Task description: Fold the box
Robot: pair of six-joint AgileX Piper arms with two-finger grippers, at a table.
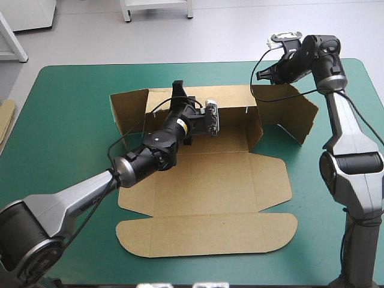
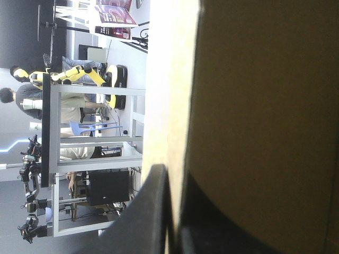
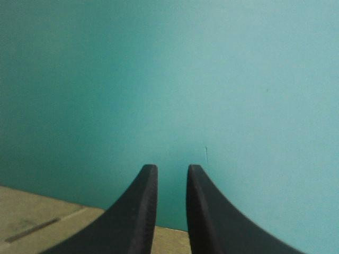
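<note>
The left gripper (image 1: 179, 90) is clamped on the raised back wall of the box (image 1: 204, 180), which runs crosswise between its fingers, while the right gripper (image 3: 172, 168), narrowly parted and empty, hangs nearest the right wall, just below it.

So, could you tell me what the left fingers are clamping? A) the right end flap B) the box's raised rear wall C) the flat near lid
B: the left gripper pinches the top edge of the upright rear wall of the box, with board between its fingers.
</note>
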